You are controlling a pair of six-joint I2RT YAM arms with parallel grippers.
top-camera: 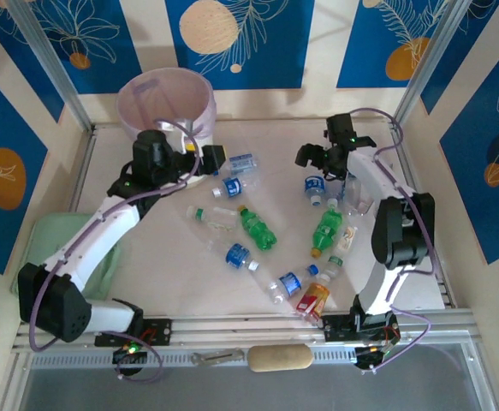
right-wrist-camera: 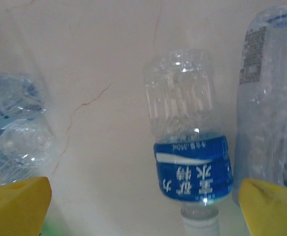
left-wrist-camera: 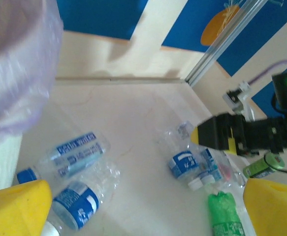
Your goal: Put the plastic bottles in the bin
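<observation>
Several plastic bottles lie across the middle of the table: clear ones with blue labels (top-camera: 230, 187) (top-camera: 240, 257), green ones (top-camera: 258, 227) (top-camera: 326, 229), and a red-orange one (top-camera: 313, 300) near the front. The bin (top-camera: 165, 103), a white bucket with a lilac liner (left-wrist-camera: 15, 64), stands at the back left. My left gripper (top-camera: 210, 158) (left-wrist-camera: 145, 211) hangs open beside the bin, above two blue-labelled bottles (left-wrist-camera: 77, 155) (left-wrist-camera: 77, 204), holding nothing. My right gripper (top-camera: 311, 158) (right-wrist-camera: 143, 209) is open just over a blue-labelled bottle (right-wrist-camera: 192, 147) lying between its yellow fingers (right-wrist-camera: 15, 204), cap toward the wrist.
A pale green tray (top-camera: 61, 231) lies at the left under my left arm. A tan roll (top-camera: 281, 358) rests on the front rail. Metal frame posts (top-camera: 52, 60) rise at the back corners. More clear bottles (right-wrist-camera: 269, 98) (right-wrist-camera: 15, 123) flank the right gripper.
</observation>
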